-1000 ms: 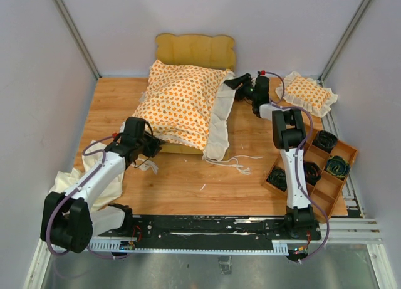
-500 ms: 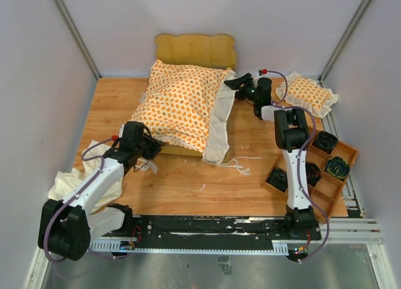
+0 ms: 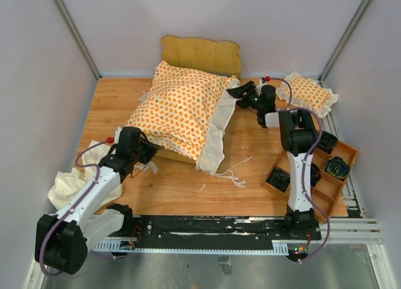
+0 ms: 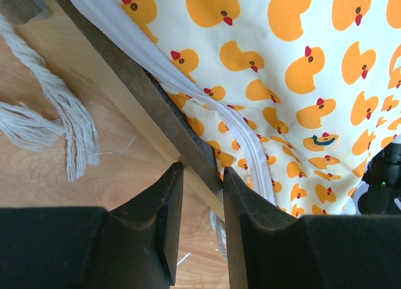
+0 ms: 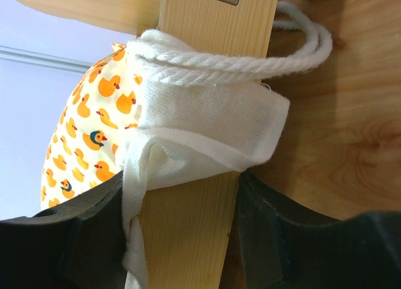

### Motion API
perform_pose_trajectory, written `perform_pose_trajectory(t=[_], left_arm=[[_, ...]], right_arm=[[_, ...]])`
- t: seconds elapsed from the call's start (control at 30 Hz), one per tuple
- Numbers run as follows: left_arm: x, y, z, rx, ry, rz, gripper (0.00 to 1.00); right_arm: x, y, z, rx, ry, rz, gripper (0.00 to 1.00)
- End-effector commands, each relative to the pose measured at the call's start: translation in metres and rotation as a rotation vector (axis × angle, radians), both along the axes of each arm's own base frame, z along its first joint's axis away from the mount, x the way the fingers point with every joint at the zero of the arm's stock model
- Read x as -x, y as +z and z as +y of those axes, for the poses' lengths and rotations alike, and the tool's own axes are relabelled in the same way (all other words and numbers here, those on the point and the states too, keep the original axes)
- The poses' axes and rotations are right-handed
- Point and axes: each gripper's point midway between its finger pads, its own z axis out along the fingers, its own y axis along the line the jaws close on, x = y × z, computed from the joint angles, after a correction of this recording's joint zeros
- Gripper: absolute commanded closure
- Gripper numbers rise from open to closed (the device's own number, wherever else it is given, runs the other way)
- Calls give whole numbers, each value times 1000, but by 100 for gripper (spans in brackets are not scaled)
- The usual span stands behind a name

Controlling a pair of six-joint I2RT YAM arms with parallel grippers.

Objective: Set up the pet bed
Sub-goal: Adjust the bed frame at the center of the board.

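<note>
The pet bed's light-wood frame with scalloped headboard (image 3: 200, 51) stands at the table's back, skewed. The orange-patterned cushion (image 3: 178, 107) with cream ruffle lies on it, its tie strings (image 3: 232, 173) trailing on the table. My left gripper (image 3: 149, 150) is shut on the frame's front rail (image 4: 188, 154), below the duck-print cushion (image 4: 301, 69). My right gripper (image 3: 237, 89) is shut on a wooden frame post (image 5: 194, 232), with the cream ruffle (image 5: 207, 126) and a tie cord pinched against it.
A small square orange-patterned pillow (image 3: 308, 92) lies at the back right. A wooden compartment tray (image 3: 326, 170) with dark coils sits at the right. A plain cream cloth (image 3: 75, 182) lies at the left front. Loose fringed cord (image 4: 69, 123) lies beside the left gripper.
Both grippers keep their hold and the bed has turned: its front end swung left and nearer, the headboard shifted right. The tie strings dragged along.
</note>
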Motion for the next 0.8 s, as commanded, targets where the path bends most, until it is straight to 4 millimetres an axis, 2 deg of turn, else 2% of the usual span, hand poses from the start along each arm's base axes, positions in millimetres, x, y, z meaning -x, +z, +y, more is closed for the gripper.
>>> perform_pose_trajectory(t=[0.0,0.3,0.47,0.57,0.7,0.77], left_arm=[[9,-10,20,-113,12,-5,100],[11,-17,35,-217,5,-50,100],[2,0,35,-276,-57,-171,100],[-8,15,37,-332,-81,-256,100],[-26,32,36,-399,-113,-355,100],[-37,39,31,-421,-147,-380,100]], right_arm=[[36,167,11,-50,117,-561,100],[76,182,5,-51,118,-605,100],[107,178,-2,-30,104,-598,100],[120,160,-7,-22,88,-539,100],[132,116,-21,-15,38,-353,100],[143,108,-30,-15,-9,-356,100]])
